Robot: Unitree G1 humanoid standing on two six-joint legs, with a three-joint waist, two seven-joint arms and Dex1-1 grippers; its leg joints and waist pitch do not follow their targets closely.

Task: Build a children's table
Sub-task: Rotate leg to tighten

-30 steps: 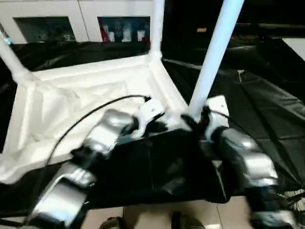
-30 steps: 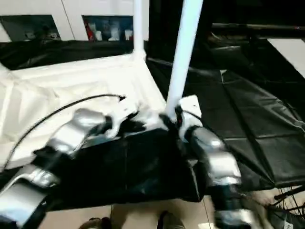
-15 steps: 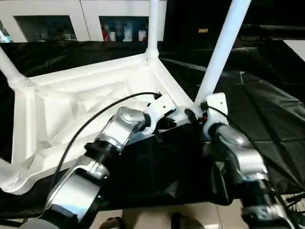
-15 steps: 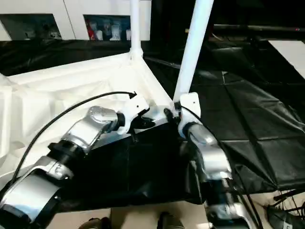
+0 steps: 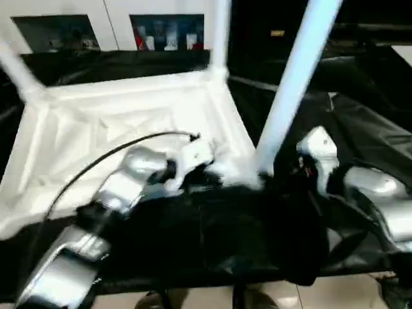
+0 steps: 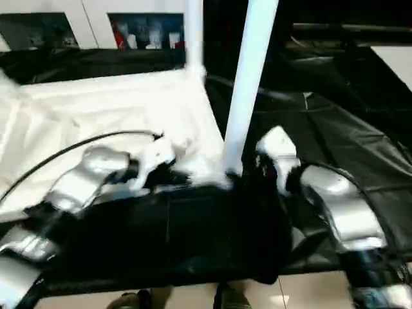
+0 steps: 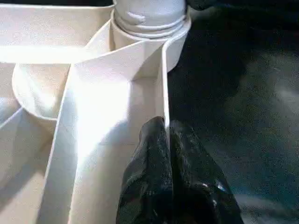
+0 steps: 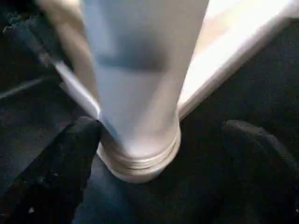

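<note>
Right wrist view: right gripper (image 8: 154,154) has its two black fingers (image 8: 51,177) spread wide, one either side of the tall white tapered tube leg (image 8: 140,79); neither is seen pressing it.
Leg base: sits in the round corner socket (image 8: 140,161), just ahead of the open jaws.
Left wrist view: left gripper (image 7: 167,135) has its fingers pressed together, pinching the thin upright rim of the white ribbed plastic tabletop (image 7: 93,116).
Tabletop: lies upside down on black sheeting (image 5: 360,141), stretching away beyond the left gripper.
Farther: another white leg (image 5: 219,38) stands at the far corner, well beyond both grippers.
Risk: with the near leg let go, a leg not fully seated could lean or pop out if an arm brushes it.
Second risk: the closed left gripper could shove the light top and jolt the legs.
</note>
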